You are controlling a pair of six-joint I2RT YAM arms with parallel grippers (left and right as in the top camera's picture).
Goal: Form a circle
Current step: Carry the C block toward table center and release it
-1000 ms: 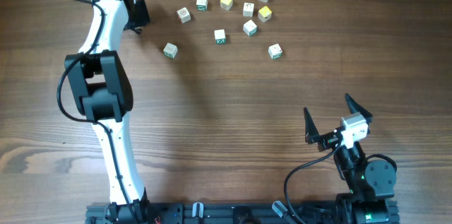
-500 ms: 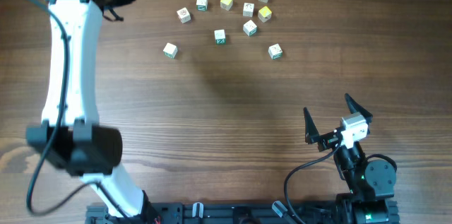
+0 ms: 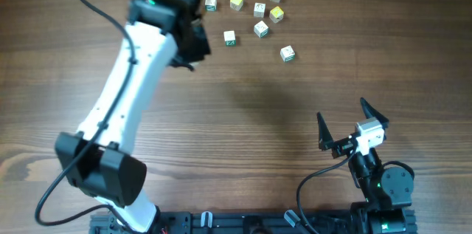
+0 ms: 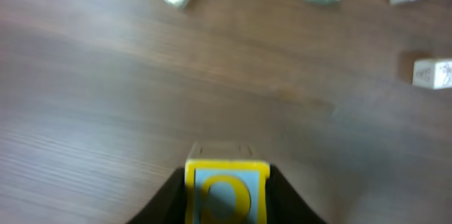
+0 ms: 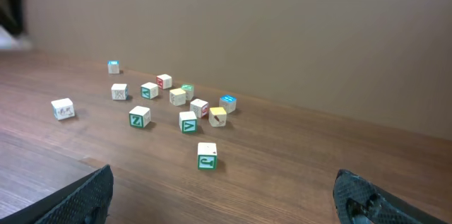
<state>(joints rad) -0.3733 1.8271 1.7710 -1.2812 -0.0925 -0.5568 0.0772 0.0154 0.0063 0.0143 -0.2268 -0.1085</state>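
One yellow-edged cube [image 4: 227,199] with a yellow letter is pinched in the left gripper [image 4: 227,181], held over the counter [image 3: 243,131] beside the loose cluster of letter cubes [image 3: 236,2] at its far side, which does not yet form a circle. The cube probably wants setting gently into a gap in the ring, square to its neighbours and without nudging them. The right gripper [image 3: 345,122] rests wide open and empty, well apart.

Loose cubes [image 3: 261,29] lie at twelve o'clock on the table [image 3: 243,116]. Another cube [image 4: 226,194] sits, apparently, between the left gripper's [image 4: 226,176] fingers.
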